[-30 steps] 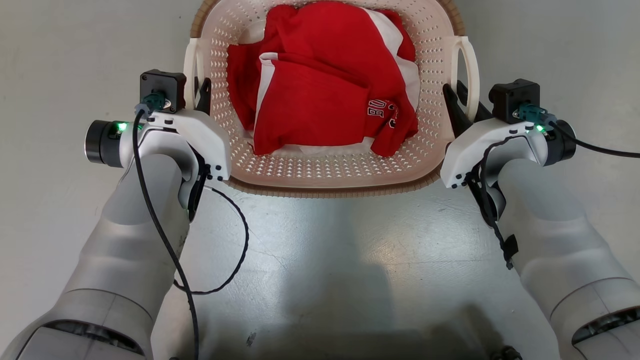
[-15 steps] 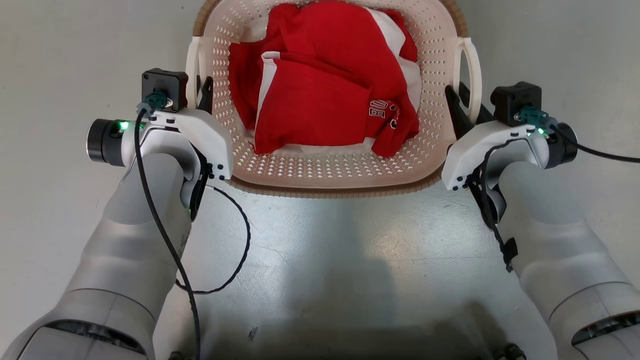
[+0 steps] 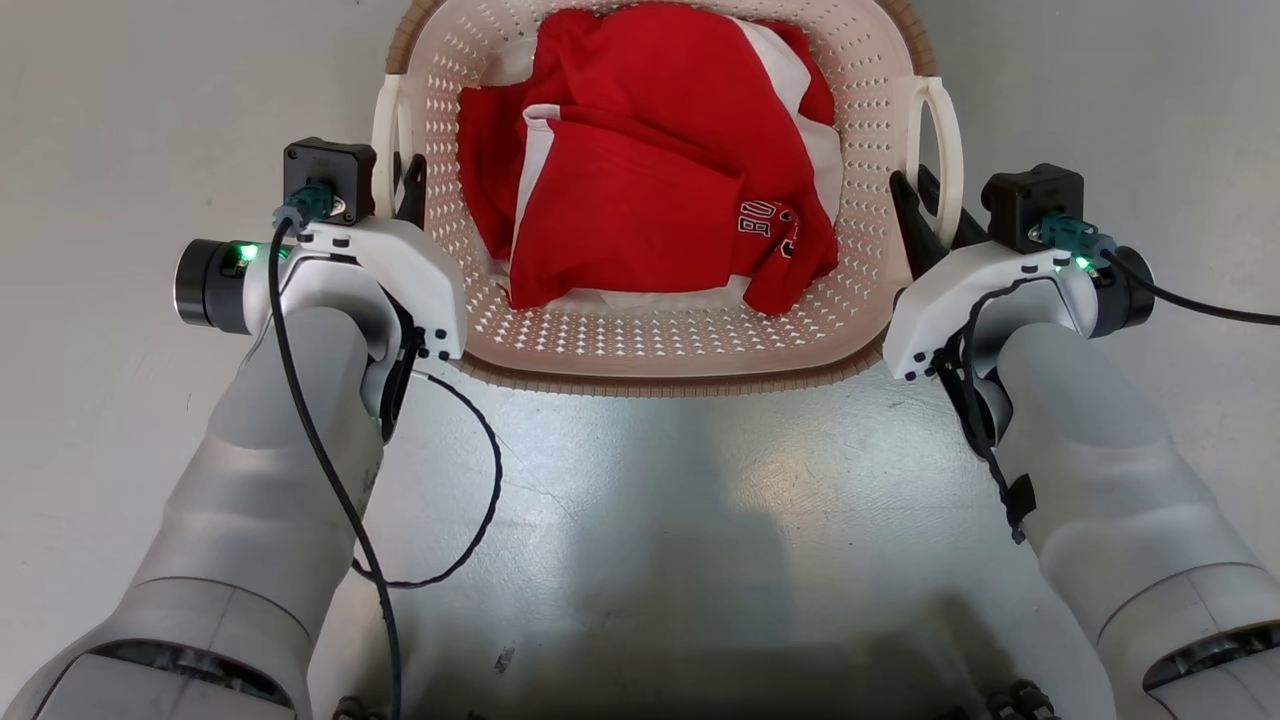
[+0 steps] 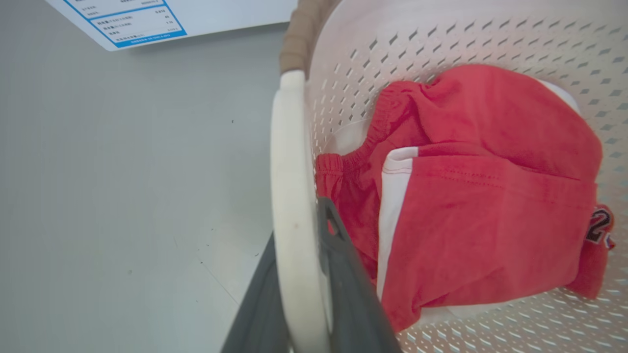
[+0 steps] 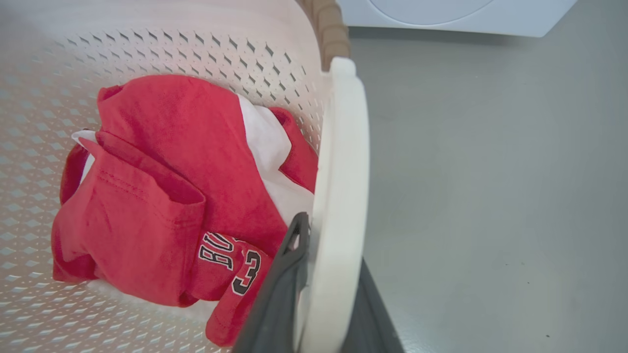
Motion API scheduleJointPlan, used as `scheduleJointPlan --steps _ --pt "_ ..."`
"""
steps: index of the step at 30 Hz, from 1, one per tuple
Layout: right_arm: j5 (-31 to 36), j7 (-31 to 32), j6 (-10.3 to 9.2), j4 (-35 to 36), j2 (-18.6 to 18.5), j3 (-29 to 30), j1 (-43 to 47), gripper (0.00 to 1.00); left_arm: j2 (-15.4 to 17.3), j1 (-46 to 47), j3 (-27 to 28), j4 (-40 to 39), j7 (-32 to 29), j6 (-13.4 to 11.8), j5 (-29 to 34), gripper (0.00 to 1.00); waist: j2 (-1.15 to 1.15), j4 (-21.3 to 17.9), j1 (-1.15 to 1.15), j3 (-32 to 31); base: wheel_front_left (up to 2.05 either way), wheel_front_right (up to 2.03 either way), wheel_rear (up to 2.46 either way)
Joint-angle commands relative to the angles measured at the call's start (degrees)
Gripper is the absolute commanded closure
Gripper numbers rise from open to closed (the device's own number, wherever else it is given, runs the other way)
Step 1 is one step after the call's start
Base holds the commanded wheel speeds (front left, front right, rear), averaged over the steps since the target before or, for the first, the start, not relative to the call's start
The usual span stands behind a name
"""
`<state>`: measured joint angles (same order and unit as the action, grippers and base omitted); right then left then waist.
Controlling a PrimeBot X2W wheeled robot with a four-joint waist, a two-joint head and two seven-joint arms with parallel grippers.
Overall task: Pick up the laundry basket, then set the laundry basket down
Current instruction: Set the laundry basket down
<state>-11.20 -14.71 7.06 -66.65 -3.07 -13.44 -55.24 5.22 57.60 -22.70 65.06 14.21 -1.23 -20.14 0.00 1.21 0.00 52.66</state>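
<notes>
**Both claws clamped on the basket's handles**

The left claw [image 3: 404, 192] has its two dark fingers closed on the left handle [image 3: 386, 130]. In the left wrist view the left claw [image 4: 299, 230] straddles that white loop [image 4: 292, 171], with one finger on the inner side next to the perforated wall and the other on the outer side, both pressed against it. The right claw [image 3: 915, 205] grips the right handle [image 3: 946, 130] the same way. In the right wrist view the right claw [image 5: 333, 255] has the broad white band [image 5: 343, 162] squeezed between an inner and an outer finger.

The basket [image 3: 660, 340] sits between the two claws, straight ahead of the robot, its brown rim nearest the body. It is upright and level. Whether its base touches the floor [image 3: 660, 520] cannot be told.

Inside lies a crumpled red and white garment [image 3: 640, 180] with dark lettering and a numeral near its lower right corner, filling most of the bottom.

Beyond the basket, the right wrist view shows the lower edge of a white appliance [image 5: 441, 14]. The left wrist view shows a label [image 4: 132, 19] with a blue border on a white panel.
</notes>
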Motion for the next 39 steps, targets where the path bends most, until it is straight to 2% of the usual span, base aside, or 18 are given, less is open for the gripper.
scheduleJointPlan --steps 1,4,5,6,7,8,14,22,29,39 --pt "0.71 -0.29 0.43 0.57 0.19 -1.46 3.42 1.0 2.89 -0.28 1.12 -0.38 0.79 -0.02 0.99 1.0 0.0 0.02 0.0 0.12 0.0 0.0 0.0" --pt "1.08 -0.29 0.43 0.86 0.19 -0.98 3.21 1.0 2.76 -0.28 1.45 0.29 0.79 0.0 0.72 0.98 0.0 -0.07 0.0 0.17 0.0 0.0 0.0" --pt "1.45 -0.29 0.43 1.02 0.19 -0.44 3.1 0.61 2.62 -0.25 1.71 0.96 0.79 0.0 0.4 0.74 0.0 -0.16 0.0 0.19 0.0 0.0 0.0" --pt "2.03 -0.29 0.43 1.21 0.19 0.19 2.98 0.11 2.44 -0.18 1.79 1.78 0.79 0.04 0.21 0.55 0.0 -0.22 0.0 0.21 0.0 0.0 0.0" --pt "2.77 -0.29 0.43 1.46 0.19 1.01 2.88 0.0 2.31 0.02 1.78 2.33 0.79 0.06 0.15 0.17 0.0 -0.26 0.0 0.26 0.0 0.0 0.0" --pt "3.32 -0.29 0.43 1.78 0.19 1.79 2.93 0.0 2.18 0.19 2.05 2.72 0.79 -0.18 -0.12 0.0 0.0 -0.23 0.0 0.31 0.0 0.0 0.0" --pt "6.17 -0.29 0.43 4.08 0.19 5.36 4.17 0.0 1.21 0.32 2.41 3.82 0.79 -0.41 -0.68 0.0 0.0 0.0 0.0 0.03 0.0 0.0 0.0" --pt "5.68 -0.29 0.43 7.01 0.19 6.16 7.45 0.0 1.95 -2.26 3.68 0.85 0.79 -0.69 -0.74 0.0 0.0 -0.08 0.0 -4.14 0.0 0.0 0.0" --pt "5.25 -0.29 0.43 10.33 0.19 7.59 11.28 0.0 2.05 -6.87 4.48 -1.19 0.79 -0.2 -0.28 0.0 0.0 -0.26 0.0 -11.46 0.0 0.0 0.0" --pt "9.99 -0.29 0.43 14.8 0.19 14.26 16.56 0.0 2.57 -15.78 8.0 -7.51 0.79 0.49 -0.1 0.0 0.0 -0.29 0.0 -24.31 0.0 0.0 0.0"
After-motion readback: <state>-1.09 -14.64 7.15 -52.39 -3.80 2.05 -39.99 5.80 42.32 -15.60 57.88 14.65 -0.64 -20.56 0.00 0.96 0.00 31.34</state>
